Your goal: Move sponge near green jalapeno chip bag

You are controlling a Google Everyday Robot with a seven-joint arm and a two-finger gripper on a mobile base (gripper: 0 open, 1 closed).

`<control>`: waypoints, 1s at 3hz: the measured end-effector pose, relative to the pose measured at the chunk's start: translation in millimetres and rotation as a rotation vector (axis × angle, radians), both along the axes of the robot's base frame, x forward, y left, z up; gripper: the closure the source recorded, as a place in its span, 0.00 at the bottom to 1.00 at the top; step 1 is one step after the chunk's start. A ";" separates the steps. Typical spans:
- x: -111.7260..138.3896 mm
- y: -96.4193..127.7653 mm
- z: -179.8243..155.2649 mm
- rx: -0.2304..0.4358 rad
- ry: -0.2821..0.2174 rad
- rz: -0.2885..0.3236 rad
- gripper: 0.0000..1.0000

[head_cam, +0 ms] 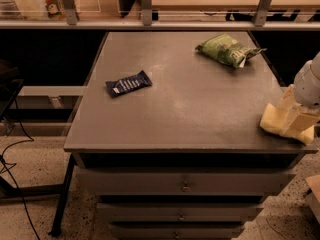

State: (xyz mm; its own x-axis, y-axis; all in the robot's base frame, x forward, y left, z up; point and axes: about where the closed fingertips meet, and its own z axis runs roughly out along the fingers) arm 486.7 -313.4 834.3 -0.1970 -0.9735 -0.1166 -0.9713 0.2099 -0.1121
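Observation:
The pale yellow sponge (270,121) is held at the near right corner of the grey table (190,109). My gripper (296,123) comes in from the right edge of the view and grips the sponge. The arm's white wrist (309,83) rises above it. The shiny green jalapeno chip bag (227,49) lies at the far right of the table, well beyond the sponge, with its whitish end pointing right.
A small dark blue wrapper (128,83) lies on the left middle of the table. A rail with posts (146,6) and a shelf run behind the far edge. Drawers (185,184) sit under the tabletop. Cables (12,174) lie on the floor at left.

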 end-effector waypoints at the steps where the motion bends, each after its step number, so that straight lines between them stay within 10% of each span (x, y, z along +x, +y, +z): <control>1: 11.7 4.5 7.3 -0.009 -0.011 0.018 0.67; 3: 67.9 23.6 39.2 -0.025 -0.106 0.050 0.62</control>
State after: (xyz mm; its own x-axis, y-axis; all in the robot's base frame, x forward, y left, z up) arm 554.6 -289.7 873.5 -0.1358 -0.9847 -0.1094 -0.9628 0.1572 -0.2197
